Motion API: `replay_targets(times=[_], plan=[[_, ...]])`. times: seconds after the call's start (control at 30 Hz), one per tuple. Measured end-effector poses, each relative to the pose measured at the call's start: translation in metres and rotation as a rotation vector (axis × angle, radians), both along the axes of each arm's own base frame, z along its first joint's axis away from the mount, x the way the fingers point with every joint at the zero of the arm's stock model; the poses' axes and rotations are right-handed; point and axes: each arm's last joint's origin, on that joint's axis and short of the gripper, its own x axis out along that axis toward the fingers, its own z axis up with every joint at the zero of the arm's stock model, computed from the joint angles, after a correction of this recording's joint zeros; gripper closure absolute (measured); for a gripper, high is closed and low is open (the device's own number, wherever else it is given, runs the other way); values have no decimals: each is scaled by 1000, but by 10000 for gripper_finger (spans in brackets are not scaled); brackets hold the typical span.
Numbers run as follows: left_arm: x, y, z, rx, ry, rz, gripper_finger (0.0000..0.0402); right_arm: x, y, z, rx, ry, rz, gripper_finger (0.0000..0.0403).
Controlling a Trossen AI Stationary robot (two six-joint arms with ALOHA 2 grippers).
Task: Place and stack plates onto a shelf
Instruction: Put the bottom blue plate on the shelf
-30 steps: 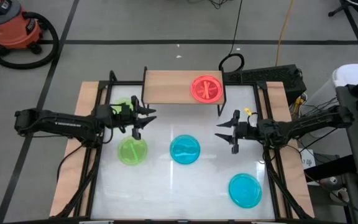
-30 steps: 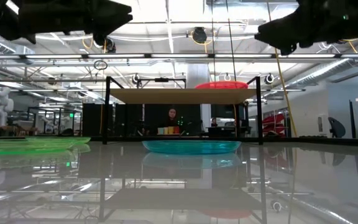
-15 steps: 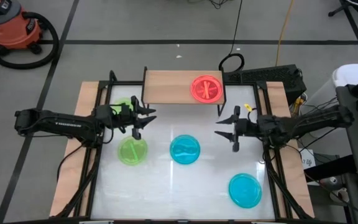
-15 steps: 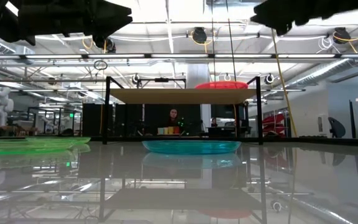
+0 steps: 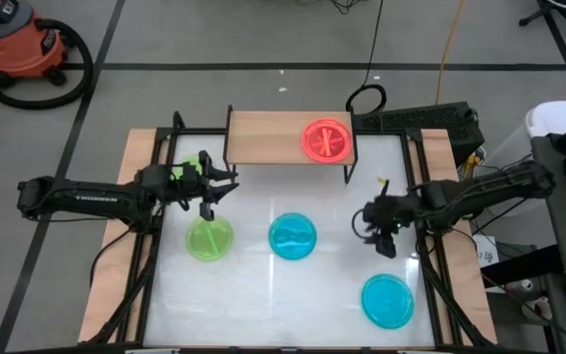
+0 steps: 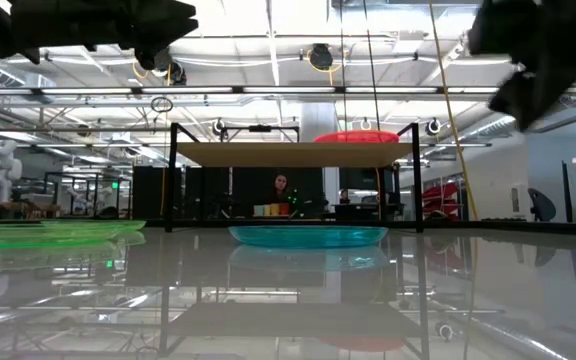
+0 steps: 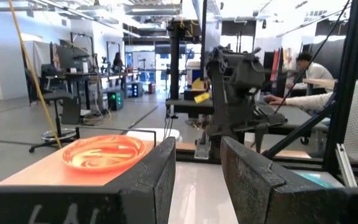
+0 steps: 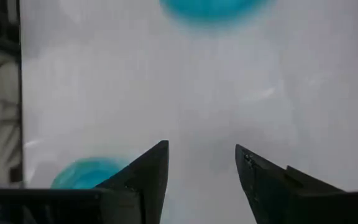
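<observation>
The shelf (image 5: 273, 138) stands at the table's far middle, with a red-orange plate (image 5: 325, 140) on its right end. That plate also shows in the left wrist view (image 7: 104, 152). One green plate (image 5: 208, 239) lies on the table's left. Another green plate (image 5: 193, 165) lies beside the shelf, partly under my left arm. One blue plate (image 5: 292, 236) lies at the centre and another (image 5: 387, 300) at the near right. My left gripper (image 5: 221, 192) is open and empty, held level above the green plates. My right gripper (image 5: 377, 236) is open and empty, tipped down over bare table between the blue plates.
The shelf's thin black legs (image 6: 173, 190) leave a low gap under its top. Bare white tabletop (image 5: 332, 270) lies between the plates. Black frame rails (image 5: 150, 256) run along the table's left and right sides. People sit in the room beyond the table (image 7: 353, 118).
My right gripper has drawn back toward the table's right and near edges and has tipped from level to pointing down at the table. My left gripper has shifted a little toward the left edge. No plate has moved.
</observation>
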Motion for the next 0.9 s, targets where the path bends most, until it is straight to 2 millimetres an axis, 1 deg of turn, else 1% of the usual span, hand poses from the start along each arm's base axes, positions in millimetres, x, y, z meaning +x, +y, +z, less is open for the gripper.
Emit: replay_targets(times=[0.1, 0.23, 0.3, 0.47, 0.57, 0.63, 0.77, 0.9], plan=[[0, 0, -2, -9, 26, -1, 268, -4, 8, -16, 86, 51, 19, 236], [-1, 0, -8, -1, 95, 0, 268, -7, 18, -36, 141, 46, 34, 236], [-8, -1, -7, 16, 108, 5, 268, -8, 23, -47, 178, 43, 38, 236], [-27, -3, 6, 17, 39, 11, 268, -15, 35, -71, 221, 59, 57, 236], [-36, -6, 10, 20, 21, -3, 268, -18, 41, -81, 235, 83, 60, 236], [-39, -7, 8, 34, 45, -4, 268, -16, 46, -83, 232, 56, 73, 236], [-39, -7, 4, 21, 84, 7, 268, -14, 54, -90, 207, 61, 97, 236], [-37, -7, 3, 8, 92, 4, 268, -13, 60, -100, 186, 114, 100, 236]])
